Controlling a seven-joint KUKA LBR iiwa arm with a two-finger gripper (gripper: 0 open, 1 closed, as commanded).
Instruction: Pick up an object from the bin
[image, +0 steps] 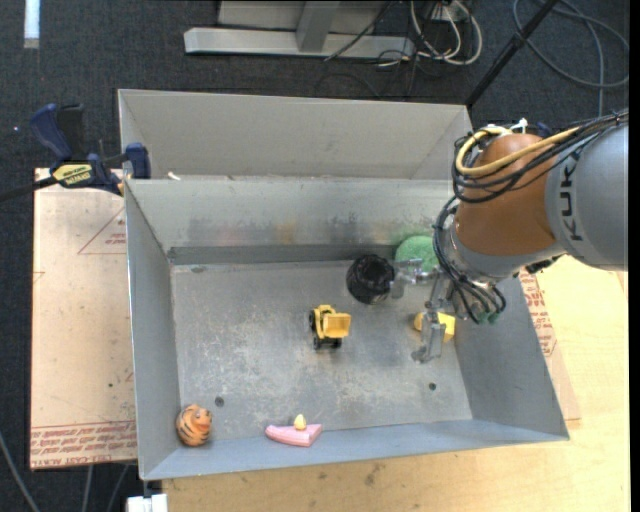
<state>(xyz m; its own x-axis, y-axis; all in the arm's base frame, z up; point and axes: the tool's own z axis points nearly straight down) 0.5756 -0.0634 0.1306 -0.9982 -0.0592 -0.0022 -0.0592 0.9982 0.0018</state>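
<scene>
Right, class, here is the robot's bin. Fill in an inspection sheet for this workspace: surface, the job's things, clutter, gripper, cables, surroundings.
Surface: grey metal bin, floor scuffed.
Job's things: small yellow block at the bin's right side, right beside the gripper; whether it is held cannot be told.
Clutter: black round pot and green lump near the back wall; yellow toy vehicle mid-floor; orange striped ball and pink wedge along the front edge.
Gripper: gripper low in the bin's right side.
Cables: yellow and white wrist cables looped on the arm; floor cables beyond the bin.
Surroundings: dark carpet; grey stand base behind the bin.
</scene>
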